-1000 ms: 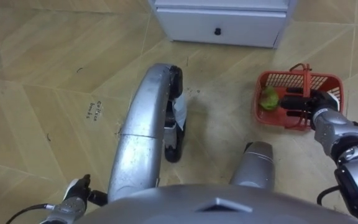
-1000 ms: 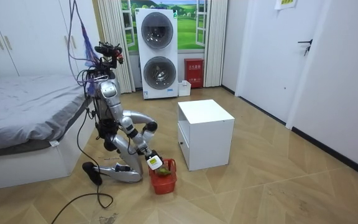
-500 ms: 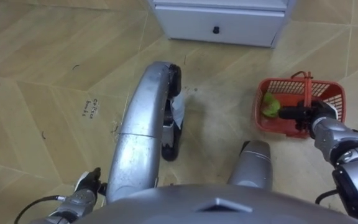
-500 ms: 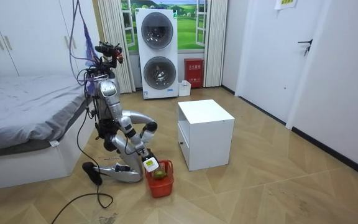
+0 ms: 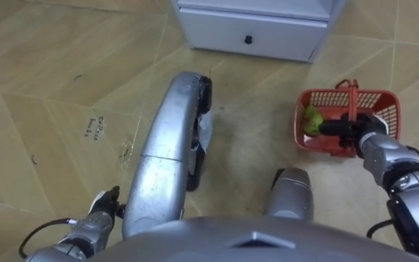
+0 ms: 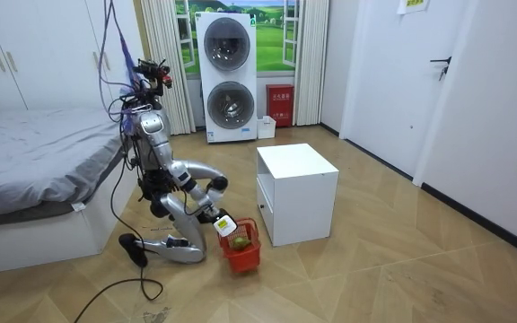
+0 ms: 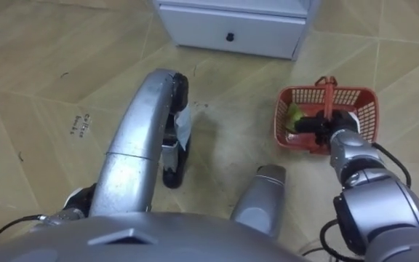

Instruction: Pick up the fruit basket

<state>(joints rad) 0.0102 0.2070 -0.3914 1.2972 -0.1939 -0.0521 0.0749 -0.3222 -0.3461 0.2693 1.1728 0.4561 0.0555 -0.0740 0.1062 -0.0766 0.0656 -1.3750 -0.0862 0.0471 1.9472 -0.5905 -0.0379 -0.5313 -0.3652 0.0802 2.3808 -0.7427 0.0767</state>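
Left eye view, left to right. Left hand [image 5: 102,209]: low at the lower left edge, above the floor [image 5: 35,87]; it is open. Floor: smooth wood-grain planks in a herringbone pattern, with small dark marks. Cabinet [image 5: 268,25]: white, box-shaped, flat drawer front with one small dark knob [image 5: 247,40], at the top edge. Fruit basket [image 5: 384,102]: red plastic, rectangular, latticed walls, thin hoop handle [image 5: 352,96] raised upright; a green fruit [image 5: 311,118] lies at its left end. The basket is below and right of the cabinet's front corner, apart from it. Right hand [image 5: 361,133]: the forearm reaches forward from the lower right, dark fingers [image 5: 334,128] curled round the handle.

Room view: the robot kneels between the bed [image 6: 25,161] and the cabinet. I cannot tell whether the basket's base clears the floor. Open floor lies on the room view's right.
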